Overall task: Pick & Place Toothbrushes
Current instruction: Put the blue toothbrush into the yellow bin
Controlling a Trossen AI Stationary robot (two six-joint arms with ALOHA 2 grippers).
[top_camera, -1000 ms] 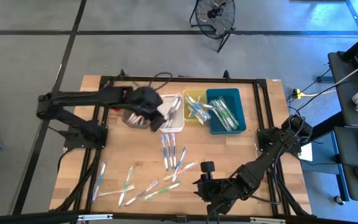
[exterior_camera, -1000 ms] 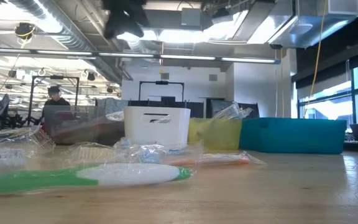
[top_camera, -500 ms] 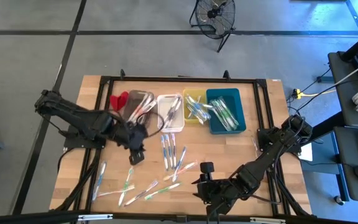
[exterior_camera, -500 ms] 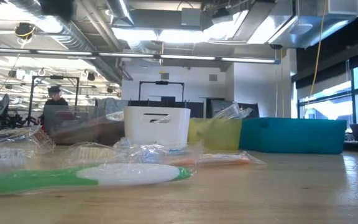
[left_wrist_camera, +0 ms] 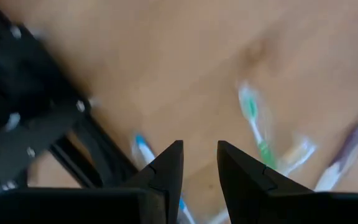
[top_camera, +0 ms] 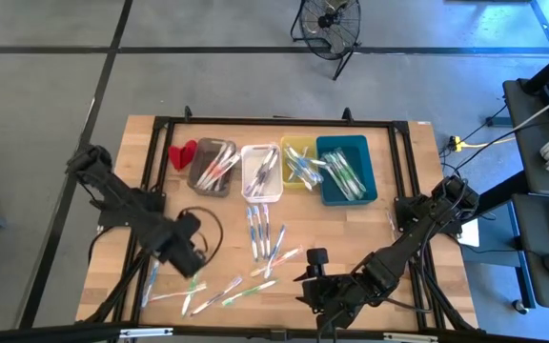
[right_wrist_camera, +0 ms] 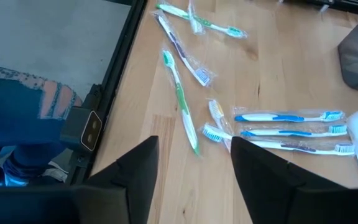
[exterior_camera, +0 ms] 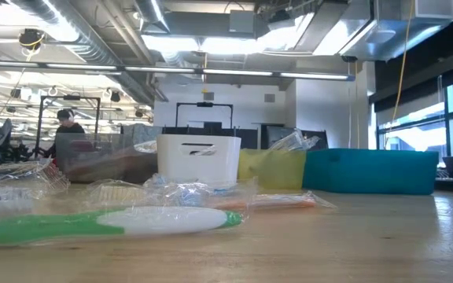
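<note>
Several wrapped toothbrushes (top_camera: 260, 233) lie flat on the wooden table, more of them near its front left (top_camera: 195, 278). Others fill the grey (top_camera: 212, 166), white (top_camera: 261, 171), yellow (top_camera: 298, 162) and teal (top_camera: 347, 170) bins at the back. My left gripper (top_camera: 193, 259) hangs over the front left, pointing down, open (left_wrist_camera: 199, 158) with nothing between its fingers. Below it lie a blue-headed toothbrush (left_wrist_camera: 140, 144) and a green one (left_wrist_camera: 253, 121). My right gripper (top_camera: 311, 276) waits near the front edge, open (right_wrist_camera: 194, 162) and empty.
A small red object (top_camera: 181, 152) sits left of the grey bin. A black frame (top_camera: 151, 191) runs along the table's edges. A green toothbrush (exterior_camera: 108, 222) lies close to the low camera. A person's jeans (right_wrist_camera: 17, 112) show beside the table edge.
My left gripper has swung from above the grey and white bins at the back toward the table's near left, sinking and tipping until it points down. The grey bin and the red object, hidden under the arm before, now show.
</note>
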